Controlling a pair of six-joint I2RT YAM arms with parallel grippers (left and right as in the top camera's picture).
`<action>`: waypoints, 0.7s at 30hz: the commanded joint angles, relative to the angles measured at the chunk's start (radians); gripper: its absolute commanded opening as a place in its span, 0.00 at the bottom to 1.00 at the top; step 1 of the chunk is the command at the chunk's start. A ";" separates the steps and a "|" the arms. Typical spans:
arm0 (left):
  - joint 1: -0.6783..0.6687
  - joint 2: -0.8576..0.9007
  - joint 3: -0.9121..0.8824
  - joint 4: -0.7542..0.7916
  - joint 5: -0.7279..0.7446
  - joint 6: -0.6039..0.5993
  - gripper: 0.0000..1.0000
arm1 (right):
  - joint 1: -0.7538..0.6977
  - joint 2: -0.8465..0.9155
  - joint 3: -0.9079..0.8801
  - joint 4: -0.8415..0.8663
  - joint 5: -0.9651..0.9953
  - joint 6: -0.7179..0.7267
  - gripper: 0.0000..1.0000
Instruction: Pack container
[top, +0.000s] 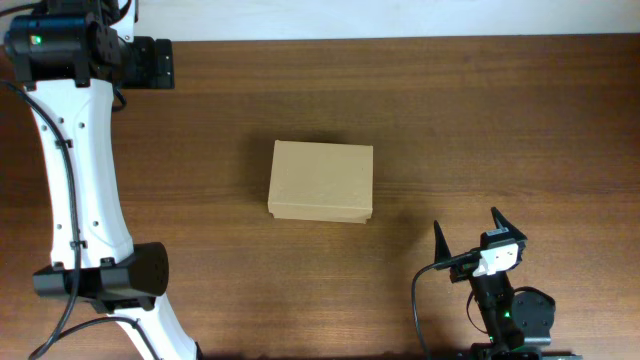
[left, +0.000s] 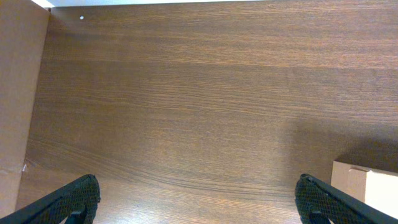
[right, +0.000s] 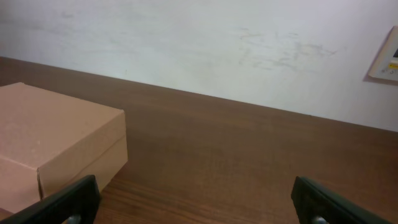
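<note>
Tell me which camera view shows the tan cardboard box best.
The overhead view: the tan-brown rectangular cardboard box is seen whole from above, closed, with every edge visible. The right wrist view catches only one end of it, cut off at the left border. The left wrist view shows just what looks like one pale corner at the bottom right.

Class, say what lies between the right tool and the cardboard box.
Only bare wooden table lies between the right tool and the box, as the overhead view shows.
</note>
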 joint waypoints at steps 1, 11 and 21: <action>0.003 -0.028 0.018 0.003 -0.029 0.018 1.00 | 0.001 -0.011 -0.008 -0.002 -0.005 0.007 0.99; 0.001 -0.145 -0.068 0.078 0.084 0.020 1.00 | 0.001 -0.011 -0.008 -0.002 -0.005 0.007 0.99; 0.002 -0.581 -0.719 0.646 0.110 0.020 1.00 | 0.001 -0.011 -0.008 -0.002 -0.005 0.007 0.99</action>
